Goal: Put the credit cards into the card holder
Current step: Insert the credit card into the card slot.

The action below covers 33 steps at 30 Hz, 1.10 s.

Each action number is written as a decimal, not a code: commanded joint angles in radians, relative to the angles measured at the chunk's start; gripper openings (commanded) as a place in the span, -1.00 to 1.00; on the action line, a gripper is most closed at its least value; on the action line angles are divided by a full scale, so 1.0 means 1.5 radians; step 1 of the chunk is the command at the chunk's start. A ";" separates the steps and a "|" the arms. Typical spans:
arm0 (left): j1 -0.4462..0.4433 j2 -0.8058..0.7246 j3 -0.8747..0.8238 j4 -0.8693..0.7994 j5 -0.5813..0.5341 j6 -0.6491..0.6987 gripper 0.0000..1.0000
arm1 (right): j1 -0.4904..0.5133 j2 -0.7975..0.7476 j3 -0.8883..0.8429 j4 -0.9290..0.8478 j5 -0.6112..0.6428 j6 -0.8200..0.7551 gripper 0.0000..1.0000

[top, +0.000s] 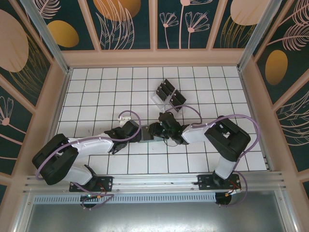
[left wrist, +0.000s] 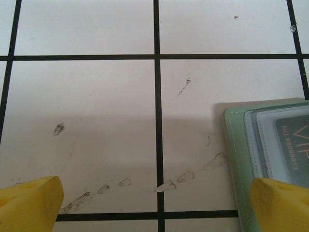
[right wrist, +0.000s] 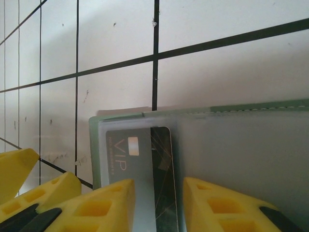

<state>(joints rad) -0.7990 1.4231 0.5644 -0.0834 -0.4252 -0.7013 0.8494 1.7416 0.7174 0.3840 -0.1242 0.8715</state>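
Right gripper [right wrist: 159,186], jaws partly open, is straddling a thin, stiff black plastic credit card [right wrist: 161,154] sitting half-inside the flat sage-green card holder [right wrist: 251,154], likely slippery, best pinched by its exposed edges.

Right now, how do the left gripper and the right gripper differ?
The left gripper stands wide open; the right gripper shows a much narrower gap. The left gripper looks mostly over bare tile at the card holder's edge; the right gripper is over its clear pocket, a black credit card showing in that gap. Both have yellow fingertips and meet at the holder.
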 commanded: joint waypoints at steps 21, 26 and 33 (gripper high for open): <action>-0.005 0.036 -0.047 0.041 0.010 -0.023 0.97 | 0.033 0.061 0.114 -0.098 -0.031 -0.053 -0.43; -0.005 0.030 -0.045 0.038 0.012 -0.020 0.97 | 0.042 0.056 0.122 -0.120 -0.025 -0.059 -0.35; -0.005 0.011 -0.041 0.025 0.017 -0.021 0.97 | 0.043 0.011 0.099 -0.122 -0.012 -0.061 -0.18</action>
<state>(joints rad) -0.7990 1.4528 0.5121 -0.0303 -0.4282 -0.7265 0.8883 1.8038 0.8757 0.2253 -0.1211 0.7898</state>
